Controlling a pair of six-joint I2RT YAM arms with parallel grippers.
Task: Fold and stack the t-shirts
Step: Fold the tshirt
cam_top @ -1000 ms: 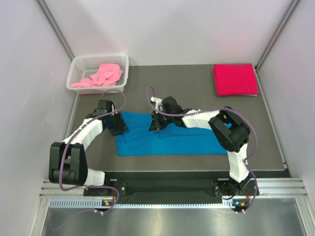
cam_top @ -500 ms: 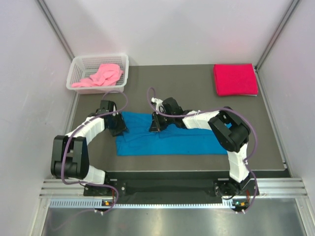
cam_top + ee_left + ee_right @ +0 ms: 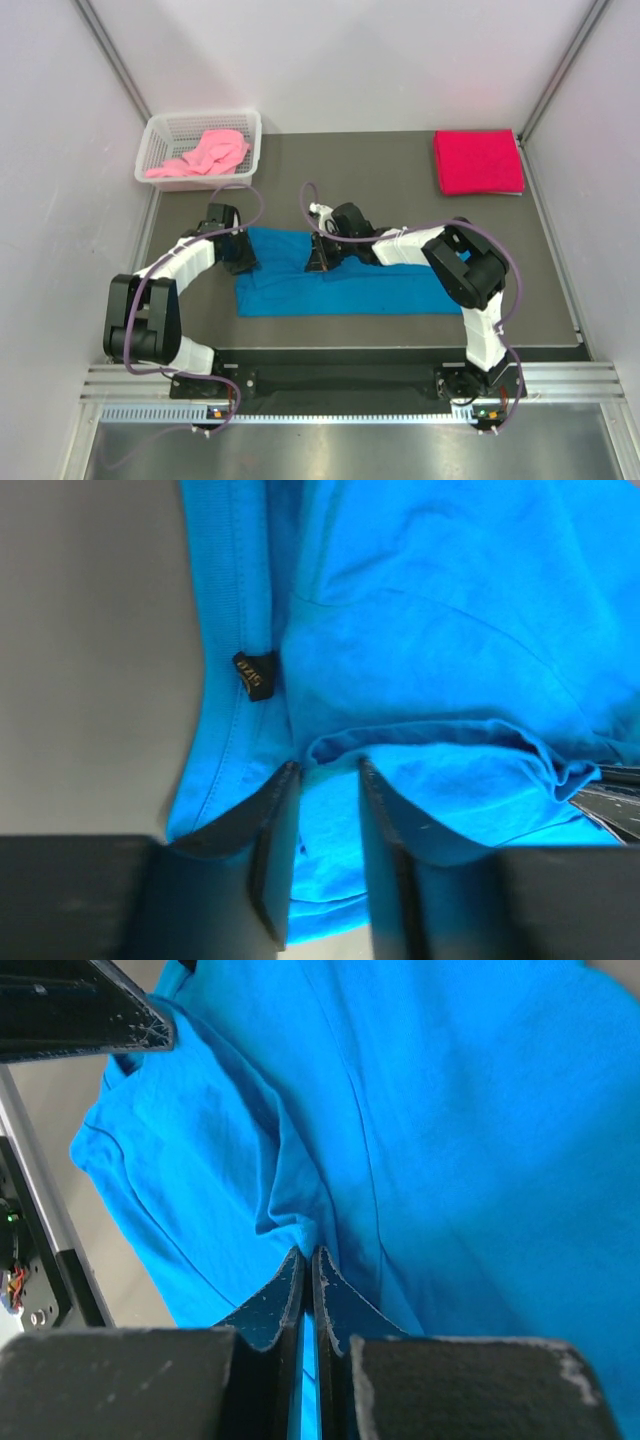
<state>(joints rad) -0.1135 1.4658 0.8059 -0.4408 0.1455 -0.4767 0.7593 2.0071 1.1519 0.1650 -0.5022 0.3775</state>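
Blue cloth is filling both wrist views, so I am seeing little of the counter from close in. From above, each hand's fingertips are showing beyond its own wrist. The blue t-shirt is lying spread across the near half of the counter, its far edge under both hands.

The left hand is standing part open. Its fingers are resting apart on the cloth, with flat blue showing in the gap and a raised fold just ahead of the tips; I am not seeing it clamp anything. Just beyond that hand a small dark label is showing near the hem, its gold print too small to read. A dark shape at that view's lower right edge is cut off, and I cannot tell what it is.

The right hand is pinching the blue t-shirt, with its fingers pressed nearly together, only a sliver of blue between them and a ridge of cloth gathering at the tips.

Well beyond the right hand, at the far right corner, the red t-shirt is lying folded square. Beyond the left hand the pink t-shirt is lying crumpled in the white basket, partly hidden by the mesh.
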